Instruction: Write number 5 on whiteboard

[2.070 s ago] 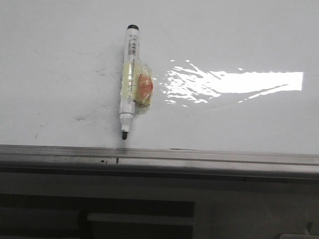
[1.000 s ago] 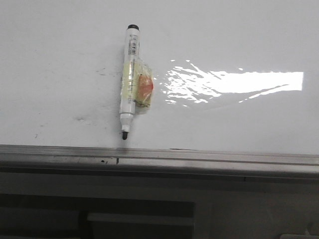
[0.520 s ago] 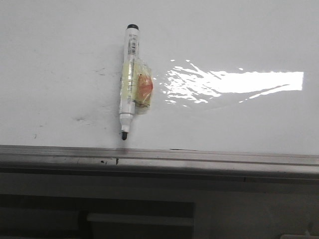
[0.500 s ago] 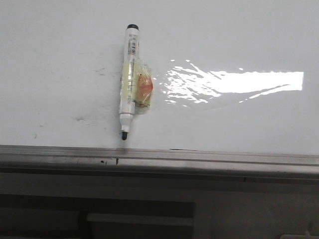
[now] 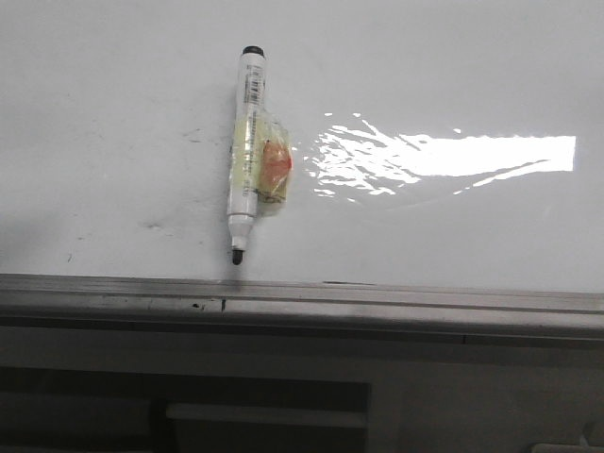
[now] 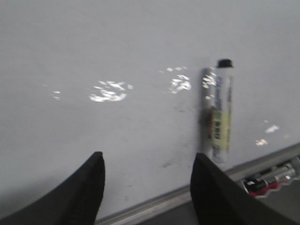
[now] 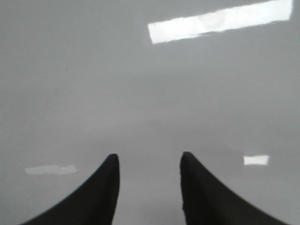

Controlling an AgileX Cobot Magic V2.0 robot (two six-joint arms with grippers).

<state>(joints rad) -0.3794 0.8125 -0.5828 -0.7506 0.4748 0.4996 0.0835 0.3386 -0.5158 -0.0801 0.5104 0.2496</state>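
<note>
The whiteboard (image 5: 425,57) is glossy white with faint dark smudges and bears no number 5. A white marker (image 5: 245,156) with a black tip lies on it, tip toward the grey frame edge (image 5: 377,302), with yellowish tape and an orange lump (image 5: 275,162) on its side. In the left wrist view my left gripper (image 6: 146,157) is open and empty over the board (image 6: 117,47) near its frame, and the marker (image 6: 220,110) lies just beyond one fingertip (image 6: 201,164). My right gripper (image 7: 149,157) is open and empty over bare board (image 7: 93,70). Neither gripper shows in the front view.
A bright glare patch (image 5: 444,156) lies beside the marker. Below the frame edge is a grey panel with a handle (image 5: 264,412). In the left wrist view a dark and red object (image 6: 269,180) lies outside the frame.
A faint shadow has appeared on the board's left near the frame in the front view. The marker has not moved.
</note>
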